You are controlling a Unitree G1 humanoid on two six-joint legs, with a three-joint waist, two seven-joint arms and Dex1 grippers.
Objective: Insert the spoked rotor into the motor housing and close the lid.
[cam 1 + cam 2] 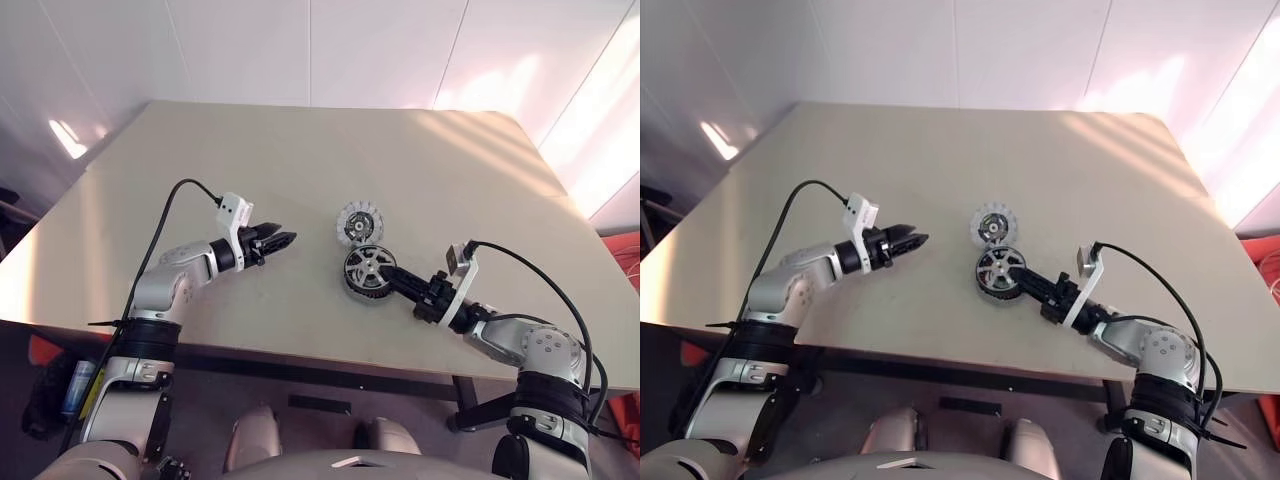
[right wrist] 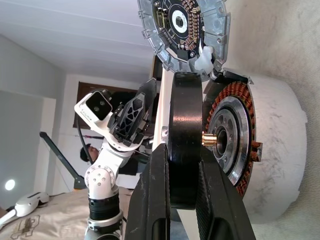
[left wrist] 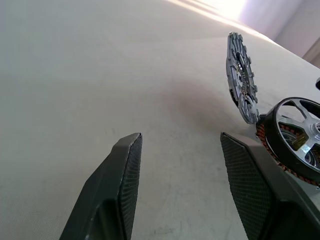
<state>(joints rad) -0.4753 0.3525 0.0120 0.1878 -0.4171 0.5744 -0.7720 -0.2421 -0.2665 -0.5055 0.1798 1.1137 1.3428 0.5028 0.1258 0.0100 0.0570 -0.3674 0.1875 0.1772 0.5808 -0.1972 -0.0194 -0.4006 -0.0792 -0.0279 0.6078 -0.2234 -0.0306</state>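
Rotor point(image 1: 368, 267), black-rimmed with a shiny silver spoked face, sits right above the motor housing point(image 2: 272, 150) near the front-right part of the table point(image 1: 300, 170). In the right wrist view the wheel hangs just off the housing's open face, its brass-coloured shaft tip lined up with the silver hub inside the ring of copper-orange windings; it is not yet seated. The right gripper point(image 1: 392, 281) reaches in from the robot's right and pinches the rotor by its black rim, one black finger point(image 2: 150, 200) on each flat side of the wheel, the jaws narrowed to the wheel's thickness.

The lid point(image 1: 359, 222), a light grey ribbed disc with a dark centre, stands swung open on the far side of the housing, joined to its edge and tilted up away from the rotor.

The left gripper point(image 1: 277, 241) hovers over bare tabletop to the left of the housing, well apart from it, pointing toward the parts. Its two fingers point(image 3: 125, 170) are spread with a clear gap between them and nothing in it; in the left wrist view the rotor and the raised lid lie beyond the fingertips.
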